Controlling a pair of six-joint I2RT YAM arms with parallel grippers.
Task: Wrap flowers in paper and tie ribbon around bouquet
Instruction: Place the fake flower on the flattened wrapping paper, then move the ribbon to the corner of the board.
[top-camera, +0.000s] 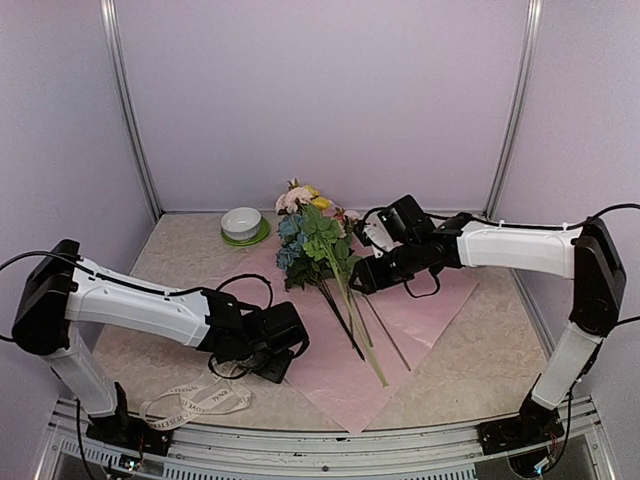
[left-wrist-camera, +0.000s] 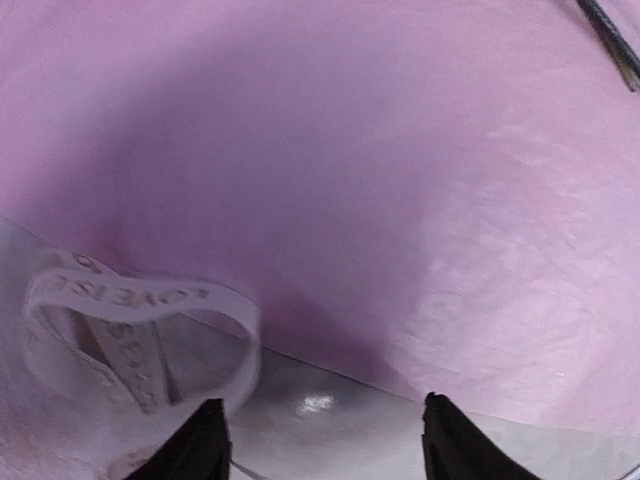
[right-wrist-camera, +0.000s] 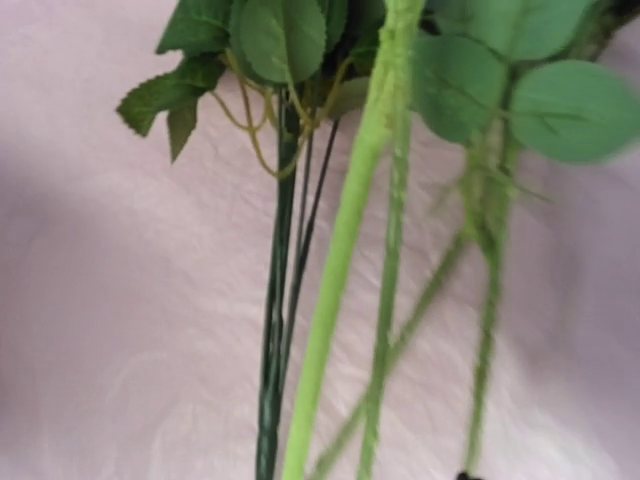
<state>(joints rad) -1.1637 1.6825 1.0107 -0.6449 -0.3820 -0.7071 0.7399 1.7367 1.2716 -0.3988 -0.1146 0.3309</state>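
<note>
Lower left of the top view: a long cream-white fabric ribbon (top-camera: 196, 400) printed with small dark lettering lies in loose loops on the beige marbled tabletop (top-camera: 470, 370). It is just off the near-left edge of the paper and tied round nothing.

Upper centre-left: a small white bowl (top-camera: 241, 220) stands upright on a green saucer (top-camera: 262, 237), left of the blooms and apart from them.

Left of centre: your left gripper (top-camera: 277, 370) hangs low over the near-left edge of a large, thin, square sheet of lilac-pink wrapping paper (top-camera: 330, 370). In its wrist view the two dark fingertips (left-wrist-camera: 205, 445) stand well apart at the bottom of the frame with nothing between them. Only paper edge and tabletop show in the gap. One ribbon loop sits lower left there, close to the left fingertip; whether they touch, you cannot tell.

Centre: the paper lies flat and open, one corner pointing to the bottom of the frame. A bunch of artificial flowers (top-camera: 318, 245) with blue, pink and yellow blooms, green leaves and long thin green stems lies on it, unwrapped. The blooms point to the upper centre, and the stems run down and to the right across the sheet.

Right of centre: your right gripper (top-camera: 358, 280) hovers above the stems, just beside the leaves on their right. Its wrist view is filled with stems and leaves over pink paper and is blurred at the right. The fingers are almost wholly out of frame, so you cannot tell whether the gripper is spread, closed or holding a stem.
</note>
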